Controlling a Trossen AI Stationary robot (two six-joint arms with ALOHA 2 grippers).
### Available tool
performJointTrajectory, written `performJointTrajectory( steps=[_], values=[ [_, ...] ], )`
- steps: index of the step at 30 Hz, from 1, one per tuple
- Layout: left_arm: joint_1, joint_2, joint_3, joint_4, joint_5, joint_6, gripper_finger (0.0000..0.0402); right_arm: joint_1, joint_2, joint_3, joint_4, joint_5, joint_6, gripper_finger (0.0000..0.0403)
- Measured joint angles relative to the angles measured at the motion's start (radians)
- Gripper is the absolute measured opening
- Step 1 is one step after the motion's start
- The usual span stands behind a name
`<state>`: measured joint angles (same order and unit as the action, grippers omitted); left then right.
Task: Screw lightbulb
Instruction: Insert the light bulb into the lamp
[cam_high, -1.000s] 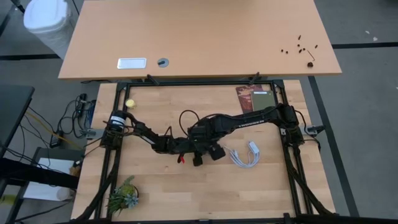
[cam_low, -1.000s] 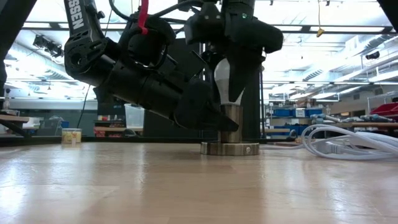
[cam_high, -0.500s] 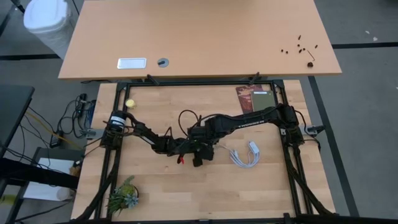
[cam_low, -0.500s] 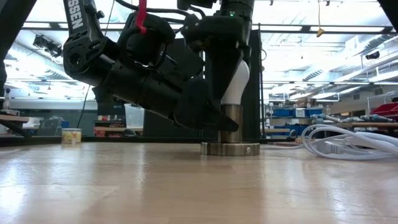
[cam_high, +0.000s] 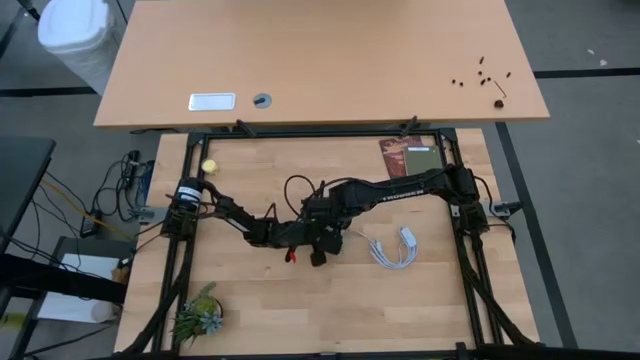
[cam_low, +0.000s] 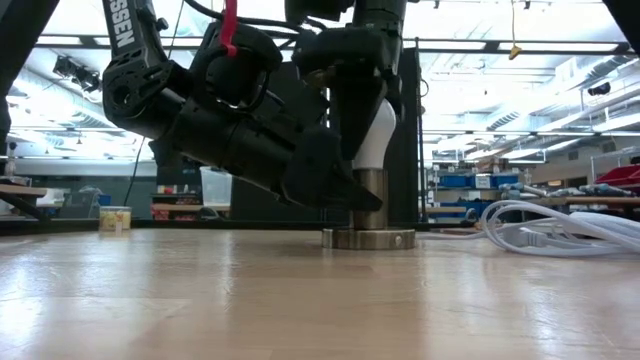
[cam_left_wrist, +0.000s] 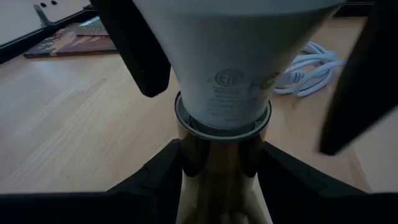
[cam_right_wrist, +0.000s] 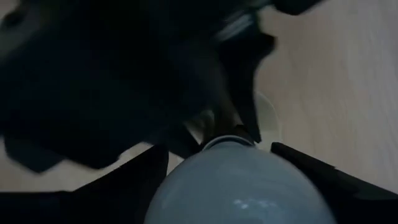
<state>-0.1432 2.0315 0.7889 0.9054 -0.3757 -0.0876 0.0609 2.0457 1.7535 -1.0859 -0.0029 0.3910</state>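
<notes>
The white lightbulb stands upright in a metallic socket, whose round base rests on the table. My left gripper reaches in low from the table's left and is shut on the socket. My right gripper points down over the lightbulb, open, with one finger on each side of the glass. The left wrist view shows a gap between the glass and one of those fingers. From above, the right gripper hides the lightbulb. My left gripper pinches the socket's upright cylinder between its two fingers, just under the lightbulb's neck. The fingers come nearly level from the table's left. The socket stays upright on its base. My right gripper: I cannot tell whether its fingers touch the glass.
A coiled white cord with a plug lies right of the socket. A book lies at the far right, a small yellow thing at the far left, a small plant at the near left.
My right gripper has rolled about its own downward line over the lightbulb without shifting place. In the low view the glass showed left of a finger before; now it shows right of it. The socket and my left gripper have kept still.
</notes>
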Motion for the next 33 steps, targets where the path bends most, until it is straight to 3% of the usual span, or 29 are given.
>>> performJointTrajectory(
  steps=[8,13,20,33],
  values=[
    [0.0,0.0,0.0,-0.002,0.001,0.0,0.0184,-0.004,0.0,0.0,0.002,-0.043,-0.27,0.0358],
    [0.0,0.0,0.0,-0.003,0.004,0.001,0.0184,0.002,0.0,0.0,0.001,-0.003,-0.41,0.0383],
    [0.0,0.0,0.0,-0.004,0.008,0.006,0.0184,0.022,-0.003,0.005,-0.025,0.13,-0.634,0.0383],
    [0.0,0.0,0.001,-0.009,0.014,0.033,0.0184,0.065,-0.006,0.014,-0.042,0.148,-1.117,0.0374]
  ],
)
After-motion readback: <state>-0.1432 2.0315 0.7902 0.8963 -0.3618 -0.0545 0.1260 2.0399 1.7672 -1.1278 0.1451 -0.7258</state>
